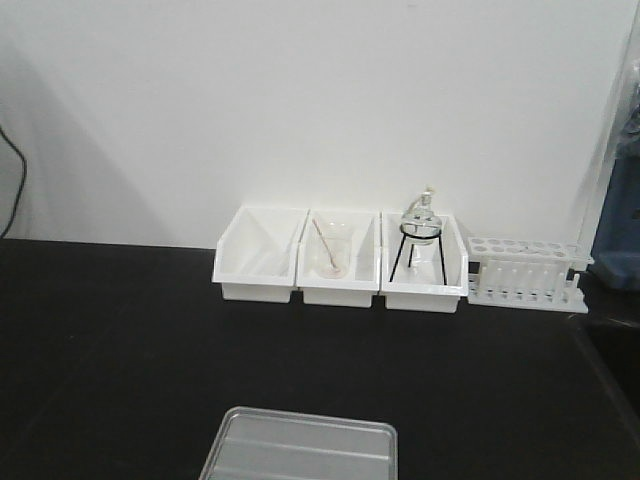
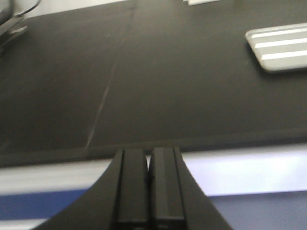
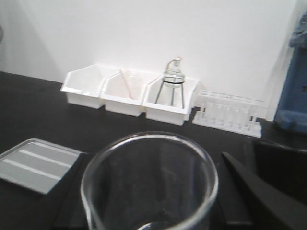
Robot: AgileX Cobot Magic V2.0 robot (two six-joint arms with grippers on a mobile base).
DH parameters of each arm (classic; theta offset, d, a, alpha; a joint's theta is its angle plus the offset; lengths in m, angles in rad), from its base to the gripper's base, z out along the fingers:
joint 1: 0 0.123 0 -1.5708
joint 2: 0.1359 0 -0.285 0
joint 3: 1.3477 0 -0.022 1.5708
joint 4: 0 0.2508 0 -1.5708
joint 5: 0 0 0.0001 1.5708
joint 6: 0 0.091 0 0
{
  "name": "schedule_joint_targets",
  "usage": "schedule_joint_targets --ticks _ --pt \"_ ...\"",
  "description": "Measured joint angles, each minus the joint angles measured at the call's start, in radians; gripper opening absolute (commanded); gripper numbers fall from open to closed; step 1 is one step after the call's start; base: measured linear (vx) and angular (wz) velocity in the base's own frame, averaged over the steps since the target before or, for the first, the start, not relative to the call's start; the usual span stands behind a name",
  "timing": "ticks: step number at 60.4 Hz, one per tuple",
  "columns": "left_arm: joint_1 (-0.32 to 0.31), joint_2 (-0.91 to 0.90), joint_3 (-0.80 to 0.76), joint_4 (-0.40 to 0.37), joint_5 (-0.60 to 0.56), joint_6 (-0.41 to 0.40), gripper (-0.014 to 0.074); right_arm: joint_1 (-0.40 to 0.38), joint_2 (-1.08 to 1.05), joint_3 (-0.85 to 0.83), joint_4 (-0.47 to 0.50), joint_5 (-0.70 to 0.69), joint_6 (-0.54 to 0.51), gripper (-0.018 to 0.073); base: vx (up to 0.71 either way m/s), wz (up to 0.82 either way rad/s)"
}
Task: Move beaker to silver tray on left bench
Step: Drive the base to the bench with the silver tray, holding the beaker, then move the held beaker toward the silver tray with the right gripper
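Note:
The beaker (image 3: 144,187), clear glass with a flared rim, fills the foreground of the right wrist view. My right gripper (image 3: 153,160) is shut on it, with a dark finger (image 3: 72,191) on either side of the glass. The beaker does not show in the front view. The silver tray (image 1: 300,445) lies at the near edge of the black bench, left of the beaker in the right wrist view (image 3: 38,163). My left gripper (image 2: 148,158) is shut on nothing and hangs over the bench's near edge, with the silver tray (image 2: 280,48) far off to its upper right.
Three white bins (image 1: 258,262) stand in a row against the wall. The middle one holds a beaker with a pink rod (image 1: 333,250); the right one holds a round flask on a black stand (image 1: 421,228). A white test-tube rack (image 1: 525,272) stands to their right.

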Motion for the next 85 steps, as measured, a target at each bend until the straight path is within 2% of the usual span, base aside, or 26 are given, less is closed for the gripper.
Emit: schedule_joint_targets --ticks 29,66,85 --pt "0.0 0.0 0.0 0.0 -0.001 0.0 0.0001 0.0 0.0 0.0 0.0 0.0 0.0 -0.0011 0.26 -0.24" --pt "0.0 0.0 0.0 0.0 -0.001 0.0 0.0001 0.0 0.0 0.0 0.0 0.0 0.0 -0.0011 0.03 -0.01" --pt "0.0 0.0 0.0 0.0 -0.001 0.0 0.0001 0.0 0.0 0.0 -0.053 0.0 -0.003 -0.0011 0.0 0.0"
